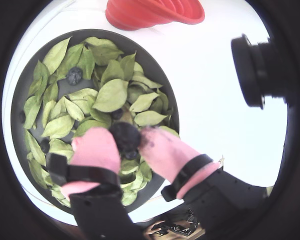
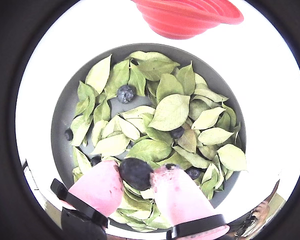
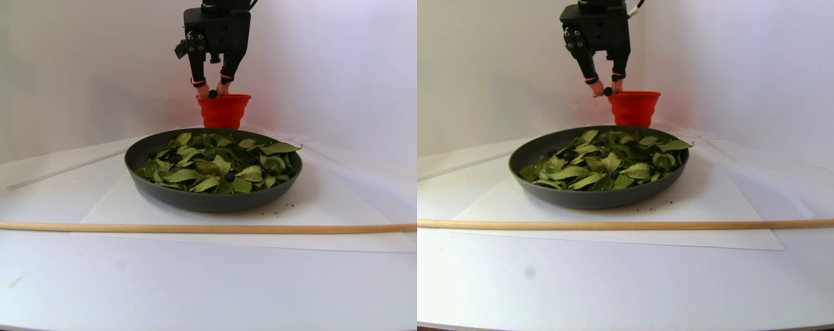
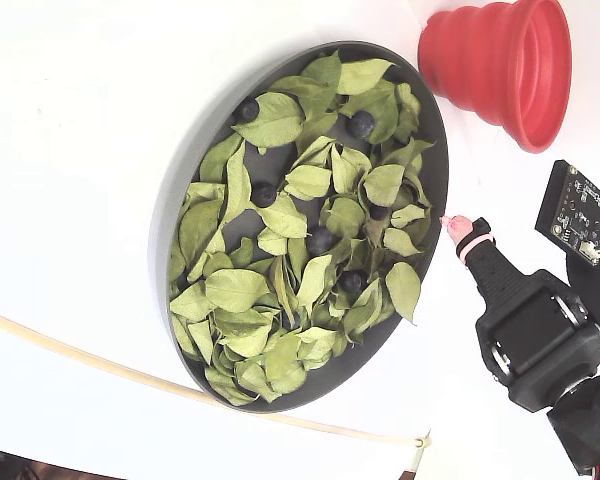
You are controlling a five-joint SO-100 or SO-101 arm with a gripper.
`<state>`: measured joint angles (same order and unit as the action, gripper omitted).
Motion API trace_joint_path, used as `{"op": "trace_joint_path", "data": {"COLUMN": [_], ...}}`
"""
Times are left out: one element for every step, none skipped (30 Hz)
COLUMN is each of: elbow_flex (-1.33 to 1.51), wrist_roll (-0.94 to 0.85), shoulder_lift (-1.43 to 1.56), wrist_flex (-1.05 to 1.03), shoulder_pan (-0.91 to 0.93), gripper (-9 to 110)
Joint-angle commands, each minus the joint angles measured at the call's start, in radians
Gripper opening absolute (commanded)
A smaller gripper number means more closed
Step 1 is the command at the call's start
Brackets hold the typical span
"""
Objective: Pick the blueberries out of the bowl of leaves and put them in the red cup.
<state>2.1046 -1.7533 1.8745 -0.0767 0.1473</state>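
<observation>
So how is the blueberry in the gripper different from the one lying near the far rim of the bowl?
The held blueberry is pinched between the pink fingertips of the gripper and lifted above the leaves; the far blueberry rests on the bowl, on a bare patch among leaves. The held one looks larger, being nearer the camera. Both are round and dark.

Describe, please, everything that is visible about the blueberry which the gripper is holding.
The held blueberry is small, round and dark blue-black with a matte skin. It sits pinched between the two pink fingertips of the gripper, touching only them. It is lifted above the bowl of leaves; the stereo pair view shows it raised near the rim of the red cup.
</observation>
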Motion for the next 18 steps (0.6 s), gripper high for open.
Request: {"op": "trace_joint_path", "data": {"elbow_flex": [-0.081,-0.092,-0.103,-0.110,-0.118,-0.126,-0.133,-0.140,-0.143,-0.147,-0.155,-0.164,-0.170,-0.183,-0.198,-0.207,-0.216,-0.227], "wrist_roll": [-0.005,-0.005,-0.005,-0.005,-0.005,-0.005,-0.005,-0.005,-0.008,-0.009,-0.008,-0.008,-0.008,-0.006,-0.002,-0.002,0.000,0.002], "shoulder_lift": [0.011,0.005,-0.003,-0.009,-0.011,-0.015,-0.021,-0.025,-0.026,-0.031,-0.037,-0.038,-0.040,-0.049,-0.058,-0.061,-0.063,-0.069], "wrist_flex": [0.031,0.035,0.037,0.043,0.048,0.051,0.055,0.063,0.071,0.080,0.084,0.084,0.091,0.101,0.101,0.101,0.103,0.103], "shoulder_pan": [0.015,0.015,0.017,0.018,0.020,0.021,0.021,0.021,0.021,0.023,0.023,0.023,0.026,0.029,0.031,0.034,0.035,0.035], "gripper": [10,10,10,10,10,10,10,10,10,10,10,10,10,10,10,10,10,10]}}
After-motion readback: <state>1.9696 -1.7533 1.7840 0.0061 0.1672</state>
